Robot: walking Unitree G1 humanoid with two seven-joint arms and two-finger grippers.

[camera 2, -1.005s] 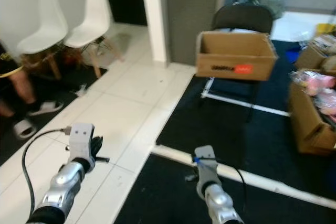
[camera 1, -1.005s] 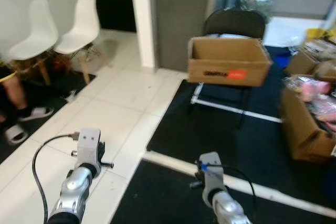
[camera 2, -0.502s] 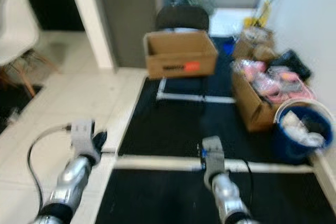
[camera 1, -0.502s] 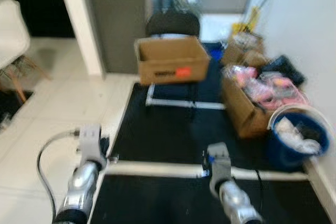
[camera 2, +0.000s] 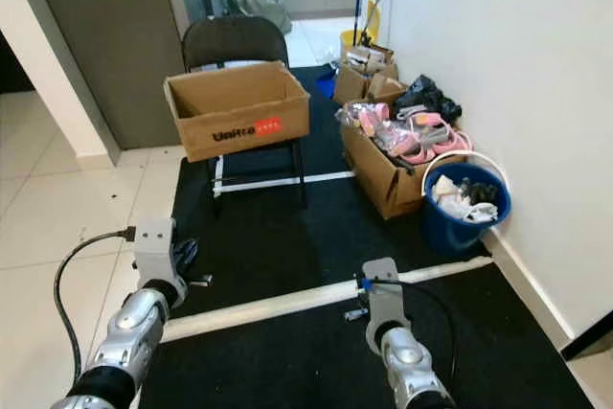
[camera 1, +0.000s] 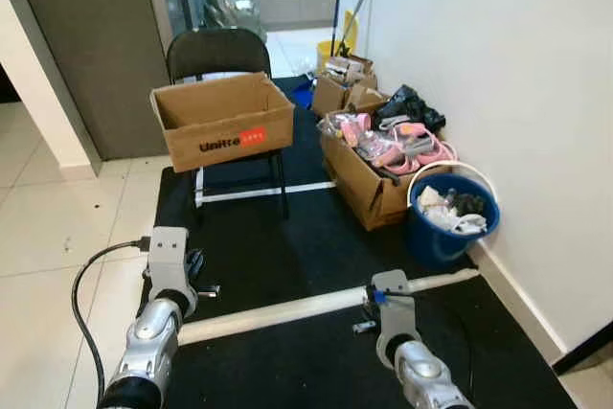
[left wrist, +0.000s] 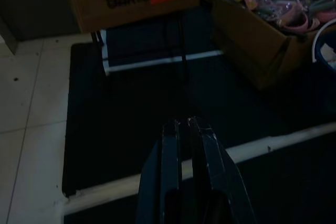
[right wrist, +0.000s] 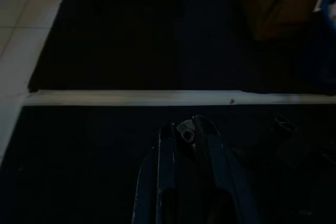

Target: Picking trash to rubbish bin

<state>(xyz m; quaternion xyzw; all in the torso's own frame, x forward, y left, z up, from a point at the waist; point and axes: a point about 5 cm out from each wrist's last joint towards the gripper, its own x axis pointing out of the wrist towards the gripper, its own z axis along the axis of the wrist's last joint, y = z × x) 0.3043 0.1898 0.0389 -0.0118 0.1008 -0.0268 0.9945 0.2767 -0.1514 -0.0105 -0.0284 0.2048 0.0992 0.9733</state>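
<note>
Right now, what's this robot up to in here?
It's on a trash pickup job and holds a small item. Both arms hang low over the black mat, the left tool shut and empty, the right tool closed on the item. Ahead, a cardboard box sits on a chair, and a blue bucket of scraps stands by the wall.

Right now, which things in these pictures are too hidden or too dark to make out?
- Blue bucket, eye views: trash pile hides what lies beneath.
- Box on chair, eye views: its walls hide the inside.
- Right hand, right wrist view: a small item at its fingertips, too dark to identify.
</note>
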